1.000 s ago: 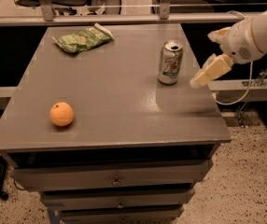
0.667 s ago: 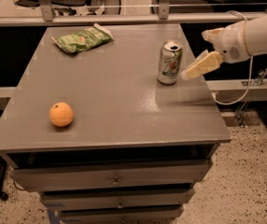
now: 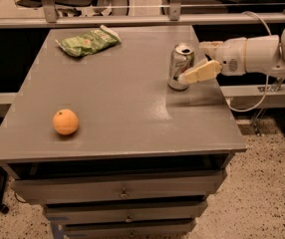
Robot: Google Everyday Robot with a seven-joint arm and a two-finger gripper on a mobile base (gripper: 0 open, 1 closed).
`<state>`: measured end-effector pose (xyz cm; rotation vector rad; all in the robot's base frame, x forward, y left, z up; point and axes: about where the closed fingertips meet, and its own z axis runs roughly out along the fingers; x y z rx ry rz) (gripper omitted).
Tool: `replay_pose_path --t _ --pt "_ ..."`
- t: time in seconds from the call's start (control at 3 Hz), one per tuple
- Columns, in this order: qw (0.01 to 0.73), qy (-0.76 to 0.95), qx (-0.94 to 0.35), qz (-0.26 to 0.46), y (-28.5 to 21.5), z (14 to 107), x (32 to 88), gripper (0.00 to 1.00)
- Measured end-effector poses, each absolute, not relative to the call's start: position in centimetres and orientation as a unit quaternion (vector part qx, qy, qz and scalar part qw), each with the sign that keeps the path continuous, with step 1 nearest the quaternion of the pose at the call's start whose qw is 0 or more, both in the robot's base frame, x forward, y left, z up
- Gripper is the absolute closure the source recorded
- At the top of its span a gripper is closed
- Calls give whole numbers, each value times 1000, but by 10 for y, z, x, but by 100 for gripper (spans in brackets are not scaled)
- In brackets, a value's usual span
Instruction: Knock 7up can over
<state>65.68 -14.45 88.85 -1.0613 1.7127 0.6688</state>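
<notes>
The robot's gripper (image 3: pixel 192 61), fingers spread wide and holding nothing, has closed in on the 7up can (image 3: pixel 179 63) from the can's right. A second ago it hung clear of the can on that side; now the nearer finger (image 3: pixel 200 72) lies in front of the can's lower right flank, not yet touching it, while the other finger sits level with the can's rim, just to its right. The can has not moved: it still stands upright near the right edge of the grey table (image 3: pixel 132 103). The approach is still under way, and the push that would tip the can leftward has yet to come. An orange (image 3: pixel 65 122) sits well to the can's left and nearer the front edge. A green snack bag (image 3: pixel 87 41) lies to the can's left at the back. Both are well clear of where the can would likely fall.
</notes>
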Motion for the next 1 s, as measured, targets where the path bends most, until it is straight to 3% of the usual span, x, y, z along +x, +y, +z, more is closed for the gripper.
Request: replay_pose_path --t 0.33,0.67,1.0 --pt "505 682 -417 325 -130 886 659 0" --pt "526 653 -413 356 -119 887 656 17" --pt "544 628 -417 369 -115 890 653 41"
